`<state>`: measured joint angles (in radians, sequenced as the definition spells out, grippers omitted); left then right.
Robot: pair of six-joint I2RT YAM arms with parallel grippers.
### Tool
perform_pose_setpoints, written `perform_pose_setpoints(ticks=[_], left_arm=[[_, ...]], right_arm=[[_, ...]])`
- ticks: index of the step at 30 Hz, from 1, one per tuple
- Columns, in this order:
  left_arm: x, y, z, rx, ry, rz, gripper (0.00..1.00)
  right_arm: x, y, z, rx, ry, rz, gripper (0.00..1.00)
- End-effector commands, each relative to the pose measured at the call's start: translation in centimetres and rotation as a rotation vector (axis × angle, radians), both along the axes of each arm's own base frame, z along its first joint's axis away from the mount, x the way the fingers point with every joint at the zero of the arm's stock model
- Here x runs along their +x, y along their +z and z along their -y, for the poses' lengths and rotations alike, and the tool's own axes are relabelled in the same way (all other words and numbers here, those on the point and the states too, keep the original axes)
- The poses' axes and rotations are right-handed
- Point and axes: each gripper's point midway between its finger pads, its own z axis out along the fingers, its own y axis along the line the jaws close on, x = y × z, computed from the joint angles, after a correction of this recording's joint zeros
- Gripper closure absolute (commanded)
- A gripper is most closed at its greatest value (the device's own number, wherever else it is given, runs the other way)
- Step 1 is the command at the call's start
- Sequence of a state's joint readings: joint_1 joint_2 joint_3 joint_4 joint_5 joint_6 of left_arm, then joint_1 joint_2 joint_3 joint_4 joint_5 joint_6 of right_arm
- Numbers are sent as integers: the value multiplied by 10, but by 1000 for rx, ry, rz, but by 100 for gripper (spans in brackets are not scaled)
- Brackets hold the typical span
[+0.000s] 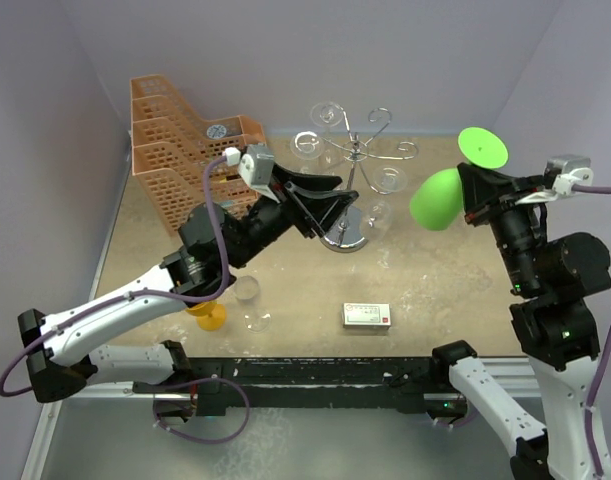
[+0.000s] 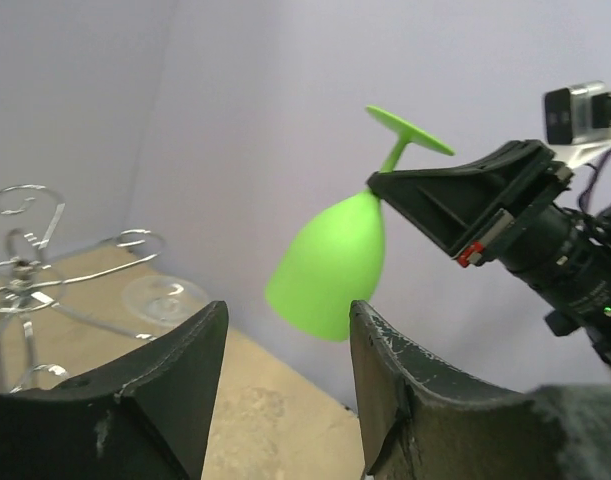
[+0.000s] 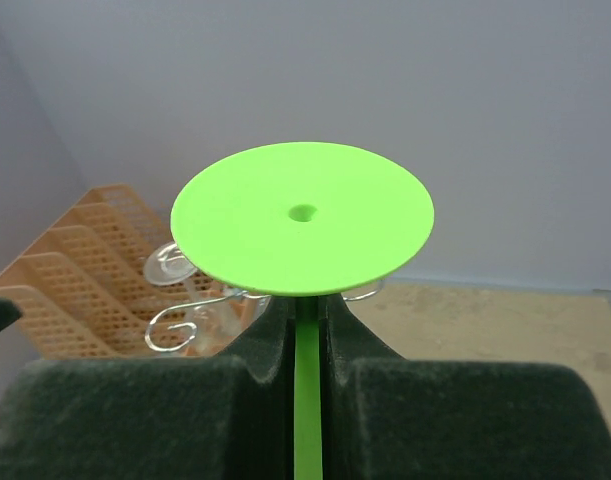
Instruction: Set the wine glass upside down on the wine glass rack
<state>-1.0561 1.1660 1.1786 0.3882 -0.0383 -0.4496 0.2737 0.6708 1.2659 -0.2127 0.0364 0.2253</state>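
The bright green wine glass [image 1: 440, 198] hangs upside down, foot up, in the air to the right of the wine glass rack [image 1: 353, 150]. My right gripper [image 1: 469, 190] is shut on its stem; in the right wrist view the green foot [image 3: 302, 215] sits just above the closed gripper [image 3: 305, 320]. The rack is chrome wire with a round base, and clear glasses hang from its arms. My left gripper [image 1: 337, 200] is open and empty beside the rack's post. The left wrist view shows the green glass [image 2: 330, 262] beyond the open gripper [image 2: 285, 340], and the rack [image 2: 25, 270] at left.
An orange lattice basket [image 1: 180, 130] stands at the back left. A clear glass [image 1: 248, 292] and an orange object [image 1: 211, 316] sit near the left arm. A small white box [image 1: 367, 315] lies at front centre. Walls close in the back and sides.
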Motion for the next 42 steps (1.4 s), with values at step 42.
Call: perform_pose_setpoints(ticks=[42], left_arm=[[47, -39, -60, 180, 160, -205, 46]], right_arm=[[189, -96, 16, -357, 67, -35, 100]])
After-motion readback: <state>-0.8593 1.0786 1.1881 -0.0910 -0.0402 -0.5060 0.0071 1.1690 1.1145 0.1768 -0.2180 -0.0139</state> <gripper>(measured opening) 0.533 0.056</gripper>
